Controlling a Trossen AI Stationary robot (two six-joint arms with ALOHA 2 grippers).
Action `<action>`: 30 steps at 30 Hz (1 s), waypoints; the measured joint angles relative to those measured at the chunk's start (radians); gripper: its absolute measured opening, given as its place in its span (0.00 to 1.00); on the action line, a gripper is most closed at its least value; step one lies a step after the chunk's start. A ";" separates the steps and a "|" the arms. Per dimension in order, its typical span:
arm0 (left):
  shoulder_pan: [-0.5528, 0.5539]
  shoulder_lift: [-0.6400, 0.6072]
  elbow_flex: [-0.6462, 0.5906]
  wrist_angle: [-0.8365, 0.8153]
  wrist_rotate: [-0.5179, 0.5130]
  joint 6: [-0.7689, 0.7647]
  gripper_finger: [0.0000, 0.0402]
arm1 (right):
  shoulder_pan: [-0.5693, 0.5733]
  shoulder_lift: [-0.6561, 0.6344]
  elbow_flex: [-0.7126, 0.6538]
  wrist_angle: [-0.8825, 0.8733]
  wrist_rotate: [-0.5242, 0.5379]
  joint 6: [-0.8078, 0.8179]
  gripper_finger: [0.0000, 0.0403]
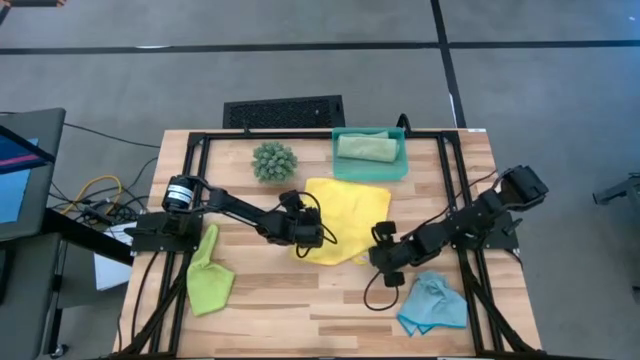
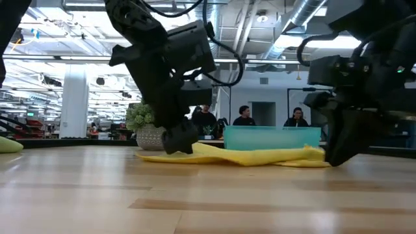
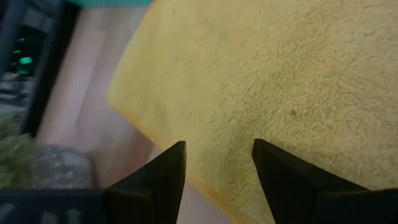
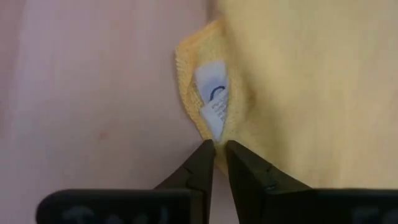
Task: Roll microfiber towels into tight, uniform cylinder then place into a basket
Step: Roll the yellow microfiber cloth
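- The high view looks straight down from above, far enough off to take in the whole pale wooden slatted table (image 1: 300, 300), both dark arms and the grey floor around it.
- The low view sits at table-top height and faces level across the boards into the room behind.
- The left wrist view looks close down past two dark fingers (image 3: 163, 180) onto the spread yellow fleecy cloth (image 3: 280, 81).
- The right wrist view is closer still, at that cloth's corner with a white label (image 4: 211, 102).
- All four views share the yellow cloth (image 1: 345, 215) (image 2: 260, 156).
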 joint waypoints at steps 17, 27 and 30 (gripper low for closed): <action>-0.074 0.000 0.066 -0.023 0.087 0.082 0.46 | 0.035 -0.106 -0.046 0.285 -0.080 -0.092 0.18; -0.134 -0.001 0.096 -0.103 0.140 0.118 0.46 | 0.005 -0.019 -0.044 0.155 -0.285 0.027 0.18; -0.153 0.001 0.138 -0.176 0.130 0.096 0.46 | 0.012 -0.052 -0.049 0.182 -0.289 -0.012 0.18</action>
